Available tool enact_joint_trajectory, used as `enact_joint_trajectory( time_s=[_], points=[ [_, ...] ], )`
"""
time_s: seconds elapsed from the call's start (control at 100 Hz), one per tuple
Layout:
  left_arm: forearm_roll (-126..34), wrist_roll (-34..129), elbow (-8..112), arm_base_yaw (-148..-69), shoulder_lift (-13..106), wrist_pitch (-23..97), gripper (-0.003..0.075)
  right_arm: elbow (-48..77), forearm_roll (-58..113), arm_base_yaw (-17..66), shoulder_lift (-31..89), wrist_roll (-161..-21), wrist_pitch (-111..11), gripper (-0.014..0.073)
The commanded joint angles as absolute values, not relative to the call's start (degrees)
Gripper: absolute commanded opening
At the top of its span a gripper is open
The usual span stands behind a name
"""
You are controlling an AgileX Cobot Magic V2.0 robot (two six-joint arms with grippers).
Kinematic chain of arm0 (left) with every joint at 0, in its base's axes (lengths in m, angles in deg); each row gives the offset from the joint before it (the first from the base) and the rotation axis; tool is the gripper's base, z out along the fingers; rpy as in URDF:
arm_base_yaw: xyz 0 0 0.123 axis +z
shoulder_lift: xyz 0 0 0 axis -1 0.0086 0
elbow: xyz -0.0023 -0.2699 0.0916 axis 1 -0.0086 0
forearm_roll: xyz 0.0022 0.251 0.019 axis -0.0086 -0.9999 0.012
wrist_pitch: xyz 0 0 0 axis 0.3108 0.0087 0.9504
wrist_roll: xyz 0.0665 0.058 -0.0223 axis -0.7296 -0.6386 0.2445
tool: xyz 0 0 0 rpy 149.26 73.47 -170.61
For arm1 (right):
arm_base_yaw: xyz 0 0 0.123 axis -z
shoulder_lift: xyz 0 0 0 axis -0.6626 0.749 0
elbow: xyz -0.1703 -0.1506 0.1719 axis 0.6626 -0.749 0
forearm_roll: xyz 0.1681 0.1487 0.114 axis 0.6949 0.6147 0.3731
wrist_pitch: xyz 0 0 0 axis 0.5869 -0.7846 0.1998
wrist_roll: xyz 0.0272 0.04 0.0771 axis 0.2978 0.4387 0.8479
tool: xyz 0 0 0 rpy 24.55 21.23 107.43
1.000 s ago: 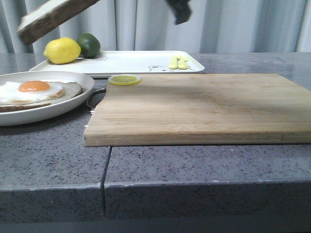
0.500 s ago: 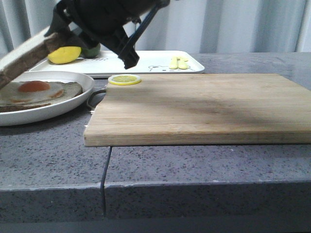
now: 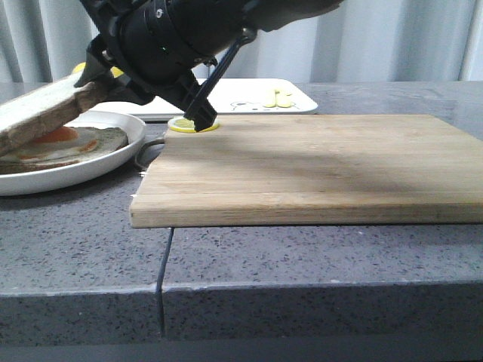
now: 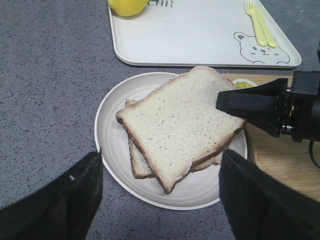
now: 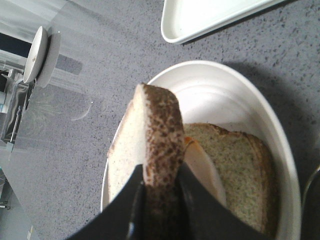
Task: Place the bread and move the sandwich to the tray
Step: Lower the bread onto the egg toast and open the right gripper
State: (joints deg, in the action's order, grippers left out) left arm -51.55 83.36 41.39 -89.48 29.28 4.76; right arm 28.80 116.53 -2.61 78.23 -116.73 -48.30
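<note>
Grey speckled stone forms the counter [image 3: 302, 256] under us, with pale curtains hanging behind it. We take the round white plate [image 4: 112, 120] as our landmark. Our right pincer [image 5: 161, 192] is pinching the bread [image 4: 177, 125] by its dark crust edge, holding the thick slice tilted just above the plate. Beneath it on the plate lies the sandwich [image 3: 83, 145], its fried egg partly showing under the slice. Our left pincer [image 4: 160, 197] hangs above the plate with its fingers [image 4: 65, 200] spread wide apart, holding nothing. Just beyond the plate sits the tray [image 4: 190, 35], carrying a lemon [image 4: 127, 5] and a small yellow fork [image 4: 261, 27] beside its bear drawing. Next to the plate lies the wooden board [image 3: 317, 166], with a lemon slice [image 3: 181, 125] on its corner nearest the plate
</note>
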Motion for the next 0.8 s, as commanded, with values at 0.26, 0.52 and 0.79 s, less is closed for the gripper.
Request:
enact_joint_trajectory(
  time_s=[0.26,0.52,0.79],
  points=[
    [-50.06,83.53,43.45,-89.43,29.51,8.08,0.0462,30.83,120.2,-2.41,75.26,-118.22,-46.61,0.041],
    [-50.06,83.53,43.45,-89.43,29.51,8.08,0.0462,30.98,120.2,-0.88,74.46,-118.92,-45.95,0.041],
    [-50.06,83.53,43.45,-89.43,29.51,8.08,0.0462,31.1,118.37,3.22,67.47,-125.35,-47.94,0.041]
  ],
)
